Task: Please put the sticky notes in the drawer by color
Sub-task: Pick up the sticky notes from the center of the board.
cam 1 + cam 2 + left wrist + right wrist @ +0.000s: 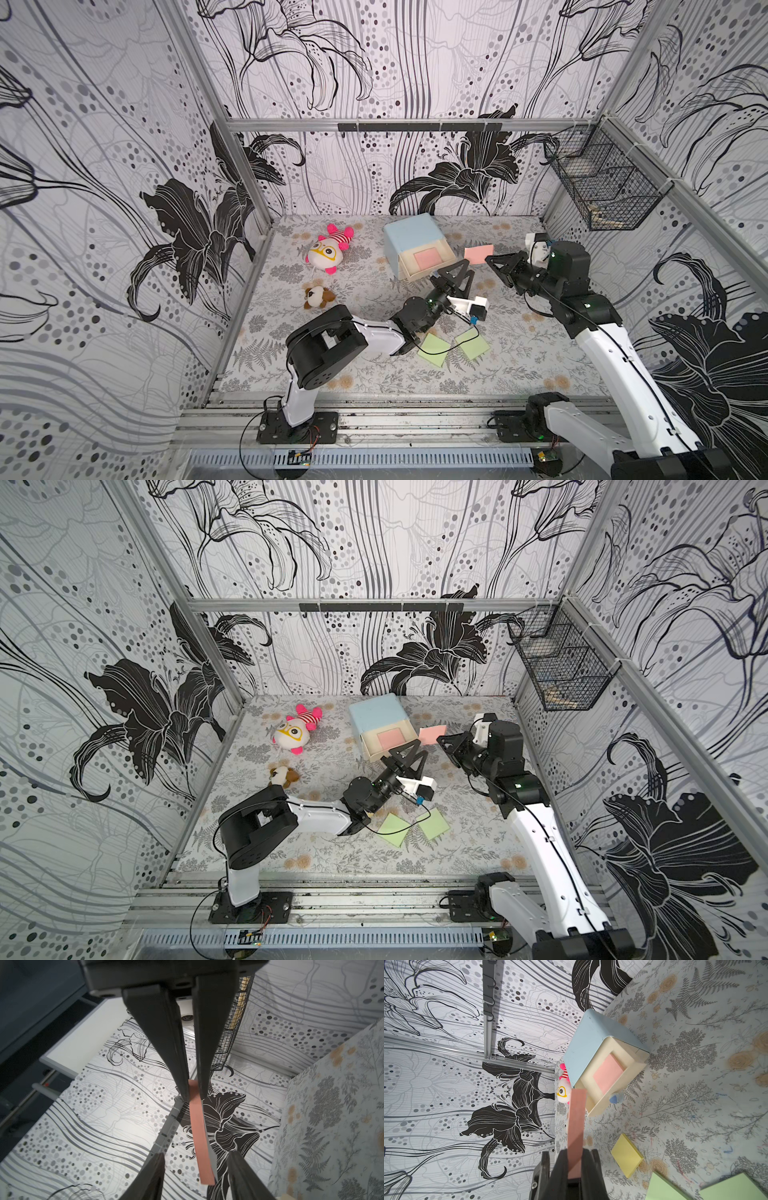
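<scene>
The pale-blue drawer (pixel 409 235) stands at the back of the table. Its top tray is pulled out, and a pink pad (pixel 428 258) lies inside it. My right gripper (pixel 490 259) is shut on another pink sticky note (pixel 478 253), held in the air just right of the drawer. In the right wrist view that note (pixel 576 1122) sticks out edge-on. My left gripper (pixel 466 268) is open, its fingers either side of the pink note (pixel 199 1136) without touching it. Two green pads (pixel 432 349) (pixel 473 344) lie on the table. A yellow pad (pixel 626 1155) shows only in the right wrist view.
A pink and white doll (pixel 328 251) and a small plush dog (pixel 318 297) lie left of the drawer. A black wire basket (pixel 602 183) hangs on the right wall. A hook rail (pixel 419 126) runs along the back wall.
</scene>
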### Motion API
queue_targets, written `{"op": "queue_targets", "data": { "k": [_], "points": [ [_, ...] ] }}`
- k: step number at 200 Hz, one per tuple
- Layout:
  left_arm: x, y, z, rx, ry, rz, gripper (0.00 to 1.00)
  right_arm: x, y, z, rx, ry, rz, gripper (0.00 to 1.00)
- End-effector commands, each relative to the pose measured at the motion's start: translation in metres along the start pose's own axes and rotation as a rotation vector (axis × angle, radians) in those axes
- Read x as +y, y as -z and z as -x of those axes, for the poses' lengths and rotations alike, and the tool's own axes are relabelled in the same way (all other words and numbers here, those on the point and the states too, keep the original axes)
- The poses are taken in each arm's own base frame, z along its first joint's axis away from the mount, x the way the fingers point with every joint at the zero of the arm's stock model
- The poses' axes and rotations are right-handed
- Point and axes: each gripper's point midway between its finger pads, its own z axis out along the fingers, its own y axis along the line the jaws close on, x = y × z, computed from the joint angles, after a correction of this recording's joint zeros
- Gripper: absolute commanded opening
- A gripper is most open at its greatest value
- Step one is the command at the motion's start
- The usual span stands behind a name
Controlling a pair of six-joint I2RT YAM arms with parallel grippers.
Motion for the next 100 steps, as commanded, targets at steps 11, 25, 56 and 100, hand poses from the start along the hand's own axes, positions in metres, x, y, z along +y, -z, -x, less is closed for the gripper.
{"op": "queue_targets", "data": {
  "k": [11, 25, 56, 100],
  "points": [
    [0.022, 0.022, 0.01, -0.005, 0.141, 0.062, 0.76, 0.006, -0.002, 0.013, -0.06, 0.069, 0.023, 0.0],
    [0.021, 0.035, 0.012, 0.002, 0.2, 0.06, 0.85, 0.009, -0.003, 0.017, -0.075, 0.087, 0.03, 0.0],
    [0.016, 0.063, 0.012, 0.05, 0.295, 0.045, 1.0, 0.01, -0.007, 0.029, -0.105, 0.134, 0.003, 0.0],
    [0.017, 0.098, 0.002, 0.113, 0.525, -0.051, 0.98, 0.012, -0.021, 0.033, -0.086, 0.226, 0.018, 0.0]
  ]
}}
